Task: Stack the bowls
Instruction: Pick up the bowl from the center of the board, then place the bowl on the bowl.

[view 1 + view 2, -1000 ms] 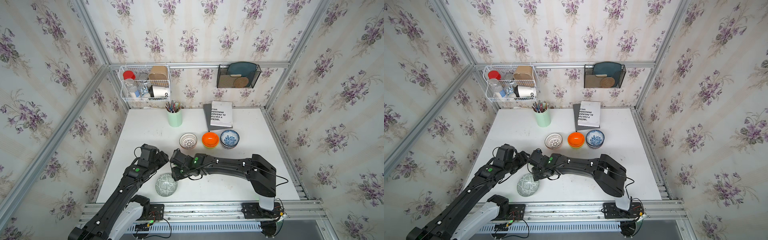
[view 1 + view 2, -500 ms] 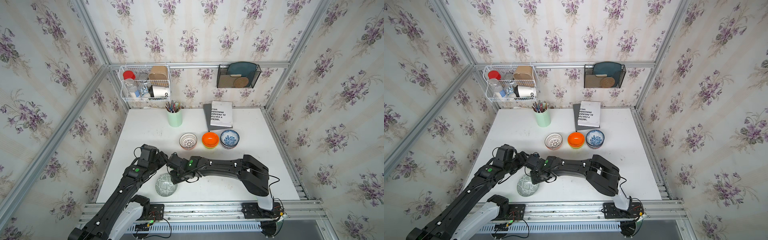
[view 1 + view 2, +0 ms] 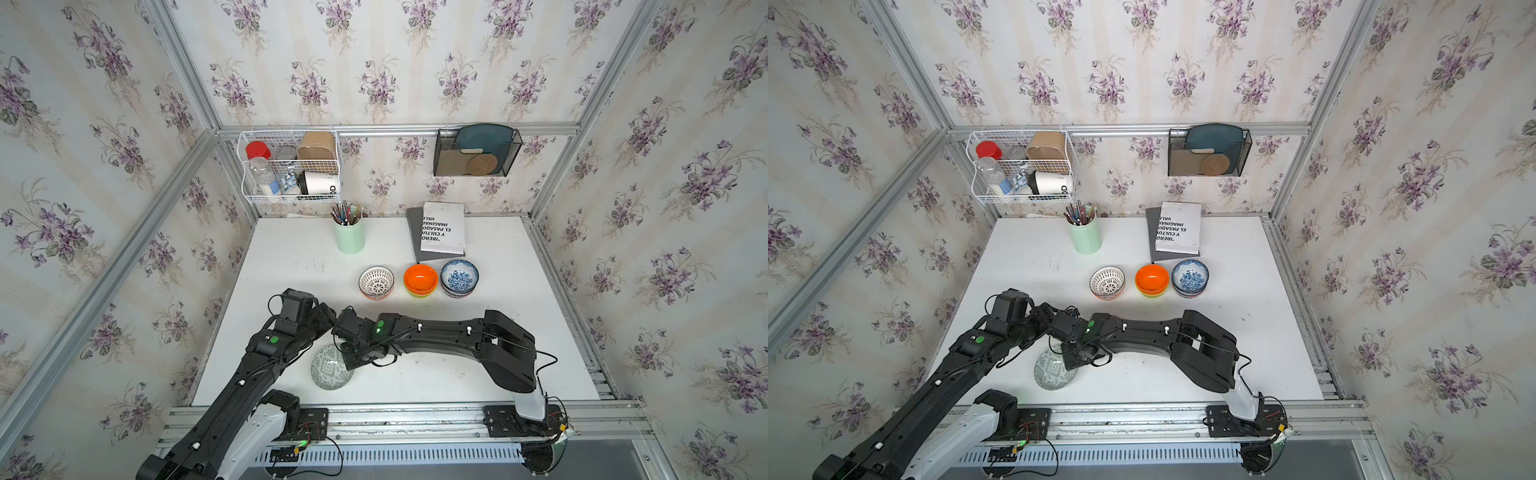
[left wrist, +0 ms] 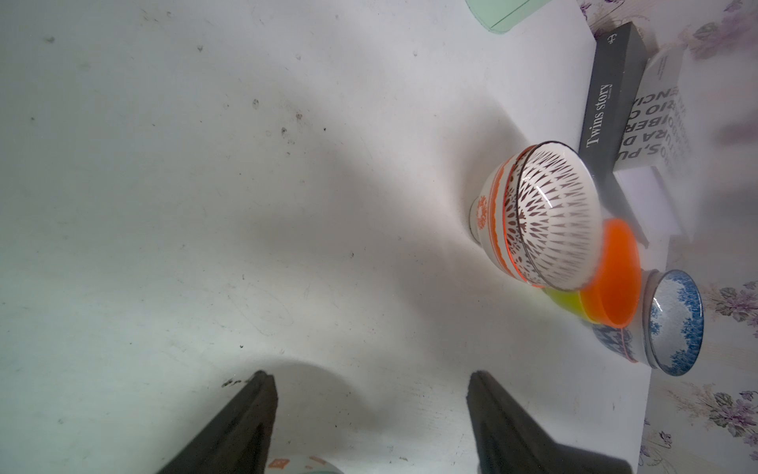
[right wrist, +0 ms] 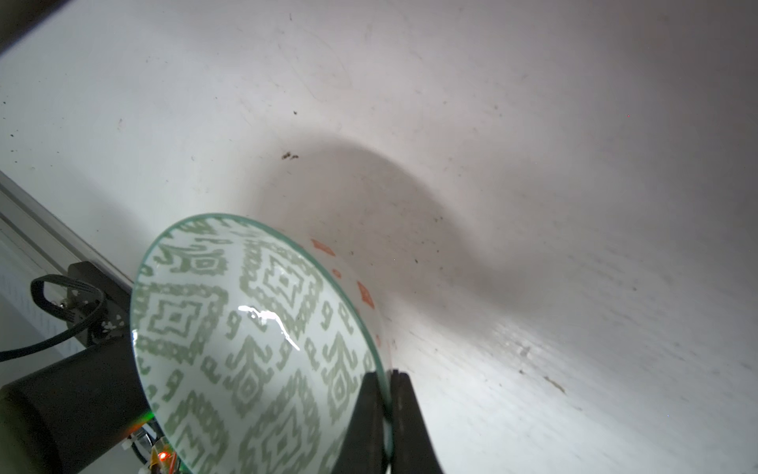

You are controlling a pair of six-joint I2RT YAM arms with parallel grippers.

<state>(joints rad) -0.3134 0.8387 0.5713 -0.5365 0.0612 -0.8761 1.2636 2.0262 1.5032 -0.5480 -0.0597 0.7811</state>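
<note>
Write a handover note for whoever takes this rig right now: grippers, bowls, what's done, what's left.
Right gripper: shut on the rim of the grey-green patterned bowl, near the table front edge.
Left gripper: open, empty, beside that bowl.
Mid-table row: black-white radial bowl in orange-white bowl; orange bowl in lime bowl; blue-floral bowl in lower blue-floral bowl.
Done: three pairs nested.
Left: carry the held bowl to a stack, then probably merge the stacks.

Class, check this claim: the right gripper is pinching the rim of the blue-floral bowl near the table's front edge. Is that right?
Wrong bowl. The right gripper pinches the rim of the grey-green patterned bowl; the right wrist view shows it. The rest stands.
</note>
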